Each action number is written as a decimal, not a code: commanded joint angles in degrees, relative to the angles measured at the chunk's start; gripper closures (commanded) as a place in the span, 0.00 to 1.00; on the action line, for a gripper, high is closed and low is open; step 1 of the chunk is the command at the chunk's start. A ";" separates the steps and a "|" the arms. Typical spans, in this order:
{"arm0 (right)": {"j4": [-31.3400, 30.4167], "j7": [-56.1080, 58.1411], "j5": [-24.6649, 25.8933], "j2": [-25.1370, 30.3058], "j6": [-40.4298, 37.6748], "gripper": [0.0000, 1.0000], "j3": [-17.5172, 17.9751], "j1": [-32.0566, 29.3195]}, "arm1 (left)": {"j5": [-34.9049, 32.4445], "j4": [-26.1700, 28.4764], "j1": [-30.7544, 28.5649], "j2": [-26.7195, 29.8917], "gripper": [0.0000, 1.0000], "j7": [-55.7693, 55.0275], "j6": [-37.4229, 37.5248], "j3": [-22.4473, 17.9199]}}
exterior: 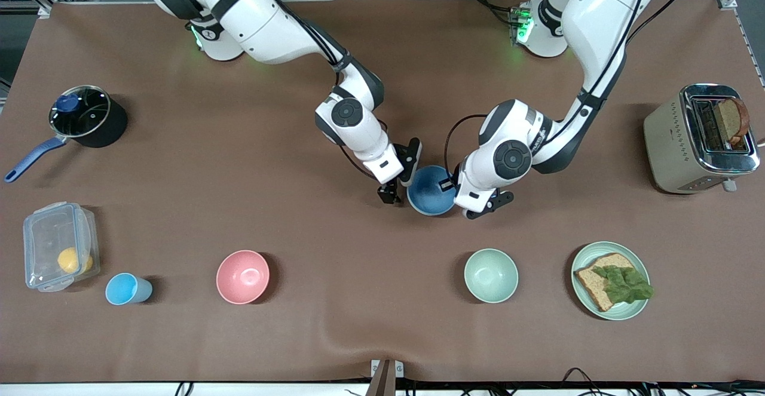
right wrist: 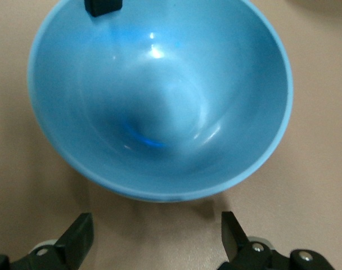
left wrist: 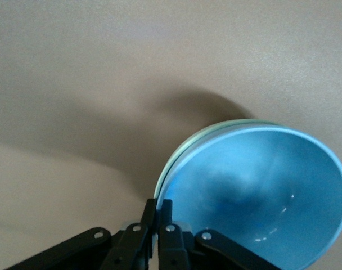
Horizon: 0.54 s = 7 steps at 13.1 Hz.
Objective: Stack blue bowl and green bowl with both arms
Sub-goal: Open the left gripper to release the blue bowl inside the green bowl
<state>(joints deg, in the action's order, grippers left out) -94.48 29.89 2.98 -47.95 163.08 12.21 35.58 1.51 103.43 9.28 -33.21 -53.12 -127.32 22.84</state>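
The blue bowl [exterior: 431,192] sits mid-table, nested in the green bowl, between both end effectors. From the front, the right end effector [exterior: 389,196] stands just beside its rim toward the right arm's end, and the left end effector [exterior: 454,186] is at the rim toward the left arm's end.

Left wrist: the left end effector [left wrist: 158,216] is clenched on both rims; green bowl [left wrist: 185,152] edging shows outside the blue bowl [left wrist: 261,197].

Right wrist: the right end effector [right wrist: 154,236] is released, fingers spread, bare table [right wrist: 323,169] around the blue bowl [right wrist: 160,95].

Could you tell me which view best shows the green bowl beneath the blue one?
Left wrist view: the green bowl shows as a rim around the blue bowl. The other views show only blue there.
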 commanded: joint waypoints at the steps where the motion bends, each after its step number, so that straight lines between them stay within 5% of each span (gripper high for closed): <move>1: -0.44 -0.80 0.54 -0.39 1.37 0.00 0.18 -0.51 | 0.34 0.54 0.39 0.16 0.26 -2.95 -1.18 -0.25; 2: -0.44 -0.80 0.63 -0.39 1.37 0.00 0.27 -0.60 | 0.34 0.11 0.30 0.33 0.00 -3.04 -1.18 -0.25; 7: -0.44 -1.06 0.54 -0.22 1.19 0.00 0.27 -1.13 | 0.25 -0.69 -1.11 6.65 0.00 -3.13 0.31 -0.95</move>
<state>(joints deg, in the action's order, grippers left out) -94.47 29.80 2.98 -48.50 163.76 11.98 35.34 1.51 101.69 8.70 -31.66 -55.14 -128.29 22.55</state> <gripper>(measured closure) 0.000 0.278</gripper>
